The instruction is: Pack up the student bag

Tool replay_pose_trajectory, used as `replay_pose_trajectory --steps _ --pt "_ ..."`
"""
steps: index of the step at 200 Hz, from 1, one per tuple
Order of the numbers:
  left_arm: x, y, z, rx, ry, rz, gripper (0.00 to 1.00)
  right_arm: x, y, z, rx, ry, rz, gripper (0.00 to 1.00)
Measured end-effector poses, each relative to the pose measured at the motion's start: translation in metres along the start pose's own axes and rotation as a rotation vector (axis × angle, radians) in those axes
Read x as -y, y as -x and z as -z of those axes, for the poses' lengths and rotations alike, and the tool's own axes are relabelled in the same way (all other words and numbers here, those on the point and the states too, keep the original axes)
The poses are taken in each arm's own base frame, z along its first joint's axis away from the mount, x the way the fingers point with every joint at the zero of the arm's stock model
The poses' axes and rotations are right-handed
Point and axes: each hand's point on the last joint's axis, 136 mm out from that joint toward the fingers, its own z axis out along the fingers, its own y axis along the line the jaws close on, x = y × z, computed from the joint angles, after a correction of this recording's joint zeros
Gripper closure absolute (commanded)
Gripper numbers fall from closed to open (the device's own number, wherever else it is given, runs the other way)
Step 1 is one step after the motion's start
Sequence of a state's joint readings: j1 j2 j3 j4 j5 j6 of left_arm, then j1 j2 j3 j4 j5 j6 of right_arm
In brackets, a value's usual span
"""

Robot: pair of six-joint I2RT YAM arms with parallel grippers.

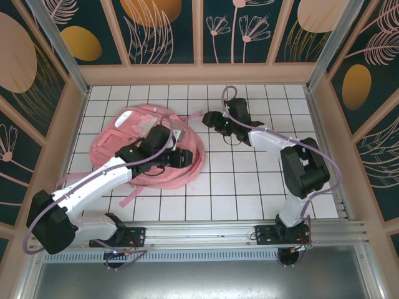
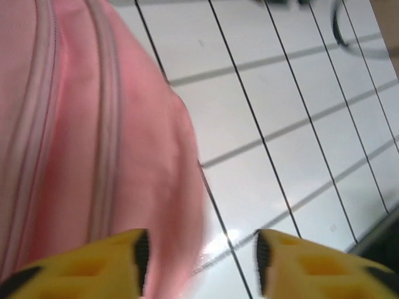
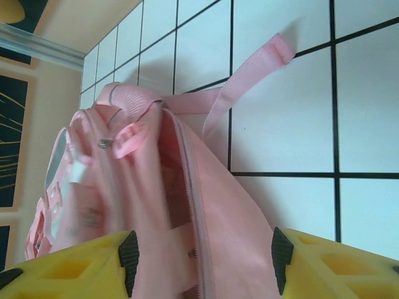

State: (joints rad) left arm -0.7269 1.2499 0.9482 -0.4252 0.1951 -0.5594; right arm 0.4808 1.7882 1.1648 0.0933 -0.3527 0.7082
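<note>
**Q:** Where does the bag (image 1: pixel 109 146) lie?

**A:** On the left half of the counter (image 1: pixel 249 187), toward the far edge. It is slumped flat, with a strap (image 3: pixel 249 68) loose beside it.

**Q:** And the claws?

**A:** Both are spread. The left claw (image 2: pixel 199 252) hovers at the bag's right edge, pinching nothing. The right claw (image 3: pixel 202 249) hovers over bare tiles beside the bag, not clamped.

**Q:** The good move?

**A:** Probably pinch one lip of the zip, not both layers, and lift gently so the mouth gapes. The other claw should pin the body down.
</note>
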Motion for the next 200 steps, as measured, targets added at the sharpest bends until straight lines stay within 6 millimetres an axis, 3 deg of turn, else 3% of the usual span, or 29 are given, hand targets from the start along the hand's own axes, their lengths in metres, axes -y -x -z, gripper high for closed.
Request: replay_pose_trajectory --steps 12,24,67,101,118,149,164,200 --pt "0.002 -0.007 0.004 -0.008 -0.011 0.014 0.3 -0.002 0.0 -0.009 -0.028 0.009 0.002 0.33" --pt "0.003 -0.001 0.018 0.035 -0.011 0.022 0.3 -0.006 0.001 -0.018 -0.06 0.028 0.004 0.31" --pt "-0.028 0.039 0.093 0.299 0.17 0.142 0.29 -0.046 0.003 -0.063 -0.185 0.155 0.063 0.29" --pt "-0.061 0.03 0.131 0.408 0.315 0.266 0.29 -0.068 -0.032 -0.098 -0.327 0.223 0.118 0.32" --pt "-0.073 0.021 0.144 0.446 0.349 0.31 0.29 -0.069 -0.052 -0.107 -0.381 0.227 0.141 0.43" --pt "-0.089 0.004 0.151 0.446 0.4 0.348 0.29 -0.069 -0.056 -0.109 -0.405 0.231 0.154 0.84" --pt "-0.091 0.002 0.151 0.441 0.411 0.355 0.29 -0.069 -0.057 -0.109 -0.408 0.231 0.156 0.99" --pt "-0.094 -0.001 0.147 0.43 0.419 0.357 0.28 -0.064 -0.057 -0.11 -0.407 0.231 0.129 1.0"
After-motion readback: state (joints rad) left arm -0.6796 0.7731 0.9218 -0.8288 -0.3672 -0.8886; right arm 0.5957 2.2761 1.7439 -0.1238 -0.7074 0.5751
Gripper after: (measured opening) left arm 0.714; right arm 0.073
